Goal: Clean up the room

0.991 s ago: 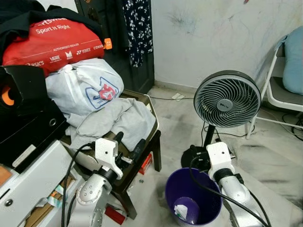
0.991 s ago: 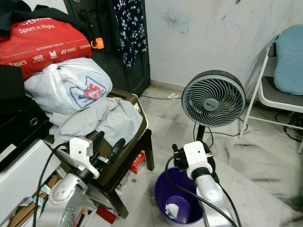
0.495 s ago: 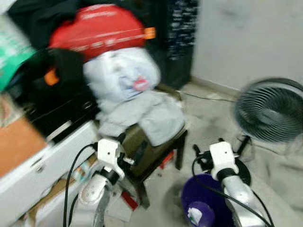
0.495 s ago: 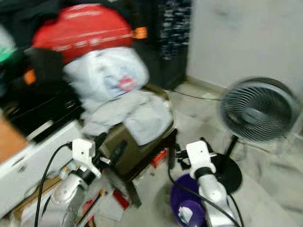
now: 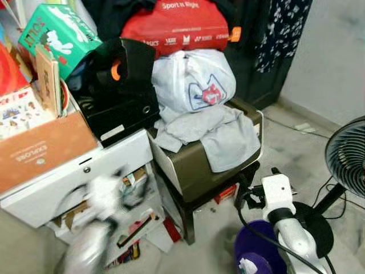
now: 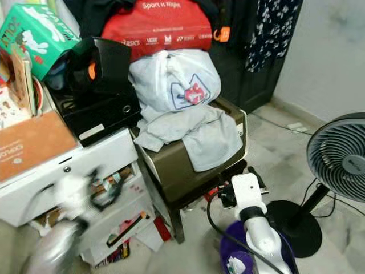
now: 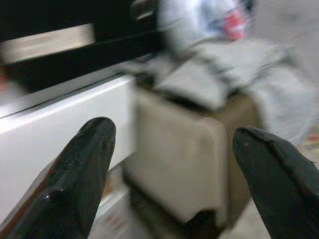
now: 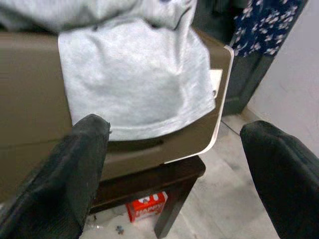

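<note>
I see a white drawer unit point(image 5: 74, 182) on the left of the head views, its lower compartments stuffed with papers and small items. On top of it sits an orange-brown cardboard box point(image 5: 40, 151) with books standing in it, and beside that a black box point(image 5: 122, 97). A green carton point(image 5: 57, 34) lies tilted above the books.

Just beside the drawer unit stands a dark wooden stool point(image 6: 188, 211) carrying a brown case point(image 5: 199, 165) with a cream rim. A grey shirt point(image 5: 219, 134) is draped over the case and hangs down its front face. A white plastic bag point(image 5: 191, 80) with a red and blue emblem rests on the shirt, and a red bag point(image 5: 174, 25) with white lettering lies on top of the pile. A dark floral garment point(image 5: 279, 28) hangs against the dark door behind.

A fan point(image 6: 339, 165) on a round black base stands on the marble floor point(image 5: 296, 137) at the right. A purple bin point(image 5: 259, 260) sits near the fan base, with a crumpled white scrap inside.

The left gripper point(image 7: 172, 174) is blurred in the head views, low in front of the drawer unit; in the wrist view its fingers are spread wide and grip nothing. The right gripper point(image 8: 174, 174) sits above the bin, facing the case front, fingers also spread wide apart with nothing between them. A small red carton point(image 8: 147, 205) lies on the floor under the stool.
</note>
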Robot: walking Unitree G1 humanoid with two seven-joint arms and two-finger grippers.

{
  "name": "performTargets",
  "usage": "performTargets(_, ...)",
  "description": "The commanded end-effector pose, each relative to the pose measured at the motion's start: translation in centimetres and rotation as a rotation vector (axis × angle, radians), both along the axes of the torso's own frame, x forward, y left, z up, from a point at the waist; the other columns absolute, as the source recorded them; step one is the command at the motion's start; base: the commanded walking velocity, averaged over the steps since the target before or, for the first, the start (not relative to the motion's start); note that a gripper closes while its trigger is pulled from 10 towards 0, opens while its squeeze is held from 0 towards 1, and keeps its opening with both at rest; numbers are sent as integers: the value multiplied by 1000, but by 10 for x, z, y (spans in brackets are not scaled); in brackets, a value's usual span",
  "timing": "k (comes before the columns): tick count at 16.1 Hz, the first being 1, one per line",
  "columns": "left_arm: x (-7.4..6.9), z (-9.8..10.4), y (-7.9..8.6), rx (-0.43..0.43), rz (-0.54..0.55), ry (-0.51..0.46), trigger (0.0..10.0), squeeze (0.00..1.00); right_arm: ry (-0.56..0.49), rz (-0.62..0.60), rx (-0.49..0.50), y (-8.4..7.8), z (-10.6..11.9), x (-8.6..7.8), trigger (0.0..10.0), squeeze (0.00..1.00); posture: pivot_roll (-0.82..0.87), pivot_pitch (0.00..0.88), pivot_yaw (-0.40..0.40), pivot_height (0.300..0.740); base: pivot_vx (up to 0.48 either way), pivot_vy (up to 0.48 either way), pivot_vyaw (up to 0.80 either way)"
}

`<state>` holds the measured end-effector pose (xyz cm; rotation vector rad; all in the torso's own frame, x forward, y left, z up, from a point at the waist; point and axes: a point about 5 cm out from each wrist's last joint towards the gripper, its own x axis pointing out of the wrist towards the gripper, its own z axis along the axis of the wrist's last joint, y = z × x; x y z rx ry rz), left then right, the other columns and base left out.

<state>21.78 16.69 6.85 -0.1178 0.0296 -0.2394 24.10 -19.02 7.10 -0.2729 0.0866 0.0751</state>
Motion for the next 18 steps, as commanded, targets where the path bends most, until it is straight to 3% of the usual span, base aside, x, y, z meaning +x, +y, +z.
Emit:
performTargets(1, 1, 8, 0, -8, 9, -21, 10000, 0, 13, -29, 6, -9, 1, -4, 10000, 0, -198, 0, 93, 740, 0, 0, 0)
performTargets(3, -19, 3, 14, 34, 65, 11, 10000, 0, 37, -49, -9, -19, -1, -23, 10000, 0, -184, 0, 75, 740, 0, 0, 0)
performTargets(5, -24, -2, 18, 41, 78, 41, 10000, 0, 54, -57, -34, -23, -3, -29, 10000, 0, -183, 0, 75, 740, 0, 0, 291)
performTargets(11, -18, 1, 13, 34, 67, 44, 10000, 0, 51, -45, -26, -18, 1, -21, 10000, 0, -192, 0, 80, 740, 0, 0, 800)
performTargets(18, -15, 2, 9, 39, 48, 47, 10000, 0, 69, -38, -32, -18, -1, -22, 10000, 0, -198, 0, 81, 740, 0, 0, 499)
